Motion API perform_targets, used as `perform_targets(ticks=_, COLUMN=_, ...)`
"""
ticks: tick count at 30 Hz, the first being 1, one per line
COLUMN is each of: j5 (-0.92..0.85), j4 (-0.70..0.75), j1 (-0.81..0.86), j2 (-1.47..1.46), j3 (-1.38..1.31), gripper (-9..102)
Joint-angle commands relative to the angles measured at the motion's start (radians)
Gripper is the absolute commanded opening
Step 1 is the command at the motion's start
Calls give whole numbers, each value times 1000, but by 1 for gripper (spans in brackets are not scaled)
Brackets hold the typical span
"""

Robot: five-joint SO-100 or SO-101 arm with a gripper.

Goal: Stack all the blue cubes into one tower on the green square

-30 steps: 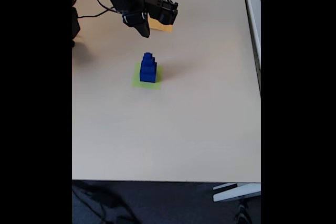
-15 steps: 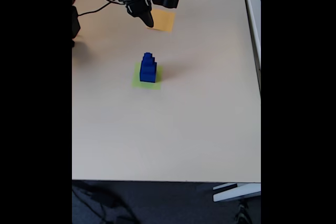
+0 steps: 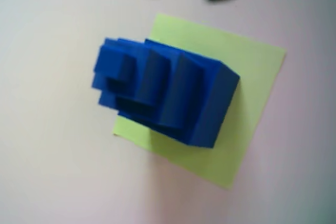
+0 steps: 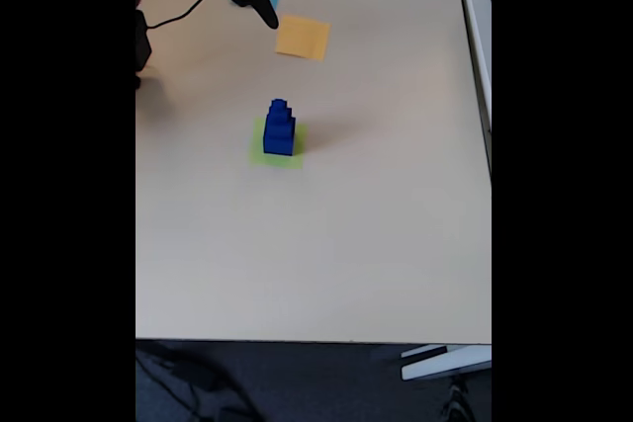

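Gripper (image 4: pixel 265 13) hangs at the table's (image 4: pixel 376 234) far edge, well apart from the work; it holds nothing, but I cannot tell its jaw state. The tower (image 4: pixel 279 127) of blue cubes (image 3: pixel 157 93) stands on the green square (image 3: pixel 252 77), near the orange square (image 4: pixel 303 38).

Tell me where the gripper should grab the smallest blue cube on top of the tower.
Judging from the pictures, grip the smallest blue cube by two opposite flat side faces, coming down from above. It sits exposed atop the tower, which stands on the green square, so a sideways approach risks knocking the cubes below.
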Motion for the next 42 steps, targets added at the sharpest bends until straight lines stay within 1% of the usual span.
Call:
perform_targets(ticks=1, j5=-44, j4=-18, j1=-17, j2=132, j3=75, gripper=0)
perform_targets(ticks=6, j5=-133, j4=-101, j1=-25, j2=318, j3=345, gripper=0)
perform_targets(ticks=10, j5=-222, j4=-258, j1=-40, j2=540, j3=641, gripper=0)
perform_targets(ticks=16, j5=-290, j4=-321, j1=-77, j2=765, j3=913, gripper=0)
perform_targets(ticks=21, j5=-331, j4=-374, j1=-104, j2=905, j3=1077, gripper=0)
perform_targets(ticks=24, j5=-385, j4=-411, j1=-95, j2=983, j3=1161, gripper=0)
perform_targets(ticks=32, j5=-460, j4=-471, j1=-66, j2=1158, j3=1362, gripper=0)
perform_targets(ticks=36, j5=-523, j4=-479, j1=-60, j2=1295, j3=1459, gripper=0)
perform_targets(ticks=42, j5=-601, j4=-480, j1=-63, j2=1388, j3=1537, gripper=0)
